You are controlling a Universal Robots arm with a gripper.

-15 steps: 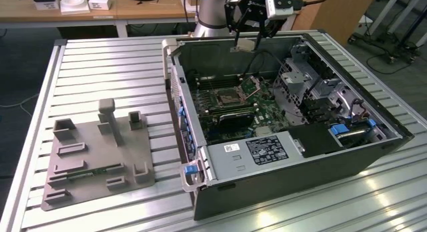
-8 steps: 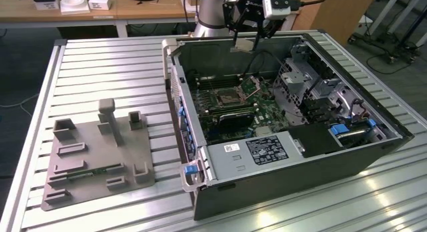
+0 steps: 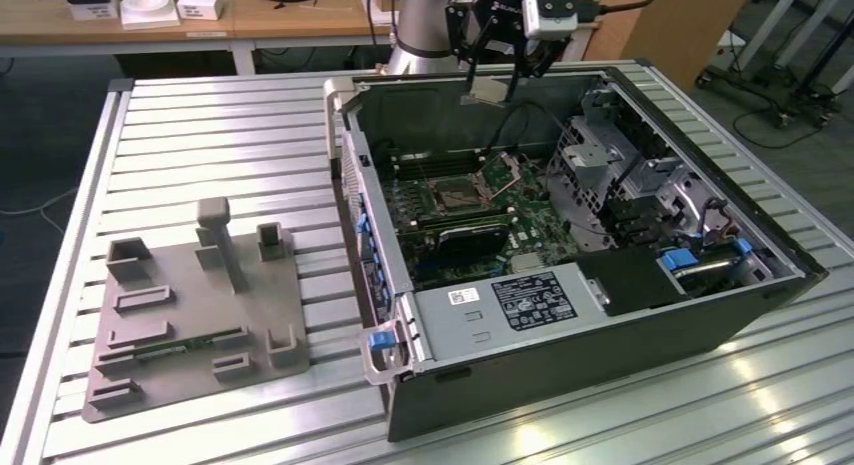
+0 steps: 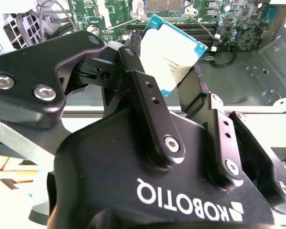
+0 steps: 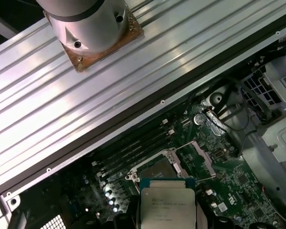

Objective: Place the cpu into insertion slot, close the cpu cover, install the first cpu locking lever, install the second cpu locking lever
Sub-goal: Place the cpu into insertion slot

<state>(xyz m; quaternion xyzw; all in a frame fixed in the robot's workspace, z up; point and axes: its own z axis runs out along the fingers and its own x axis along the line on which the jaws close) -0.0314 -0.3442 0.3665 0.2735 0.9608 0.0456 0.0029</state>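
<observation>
In the exterior view my gripper (image 3: 491, 82) hangs over the far wall of the open computer case (image 3: 747, 315), shut on the cpu (image 3: 487, 92), well above the board. The second wrist view has the black fingers (image 4: 150, 95) clamping the edges of the cpu (image 4: 174, 47), its pale silver face showing. On the green circuit board the insertion slot (image 3: 451, 195) (image 5: 157, 169) lies bare, with a dark centre and a silvery rim. The cpu cover (image 3: 505, 169) (image 5: 199, 156) stands swung up beside it. In the first wrist view the cpu (image 5: 168, 206) hovers well above the slot.
The case lies on a slatted aluminium table (image 3: 227, 135). Inside it are a black block (image 3: 467, 240), a metal drive cage (image 3: 621, 165), cables and a labelled power supply (image 3: 521, 300). A grey fixture plate (image 3: 200, 315) sits at the exterior view's left. The arm's base (image 5: 88, 24) is bolted near the case.
</observation>
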